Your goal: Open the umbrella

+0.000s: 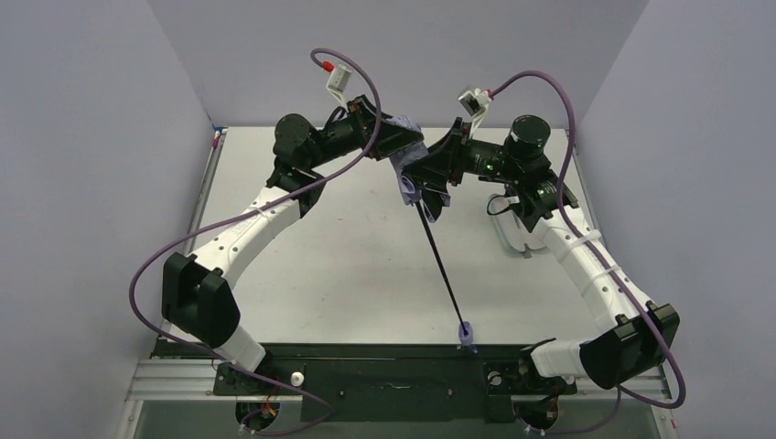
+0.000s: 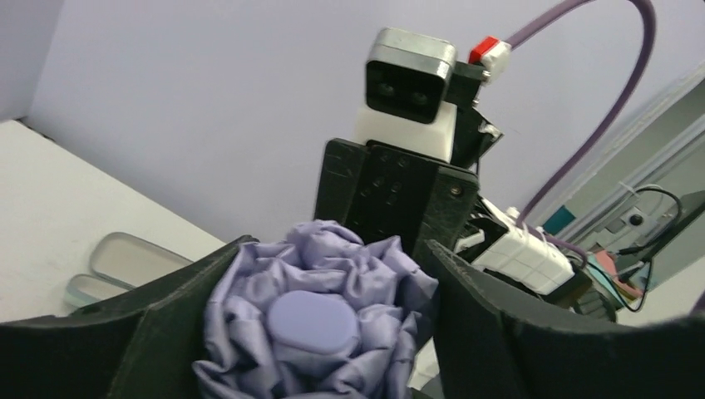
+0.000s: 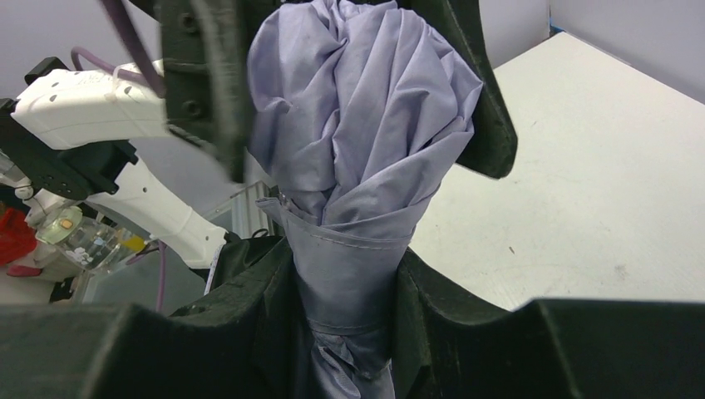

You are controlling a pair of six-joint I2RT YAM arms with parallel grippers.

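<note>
Umbrella (image 1: 416, 178) held above table (image 1: 320, 265) far half. Shaft (image 1: 444, 265) out, slanting to handle (image 1: 466, 331) at table near edge. Canopy (image 3: 357, 125) bunched, not spread. Right gripper (image 3: 349, 283) clenched on lower fabric. Left gripper (image 2: 332, 283) flanks cap (image 2: 313, 320); grip unclear. Spreading canopy left to do.

Left gripper (image 1: 389, 137) and right gripper (image 1: 439, 160) apparently flank the umbrella (image 1: 403, 165).
</note>
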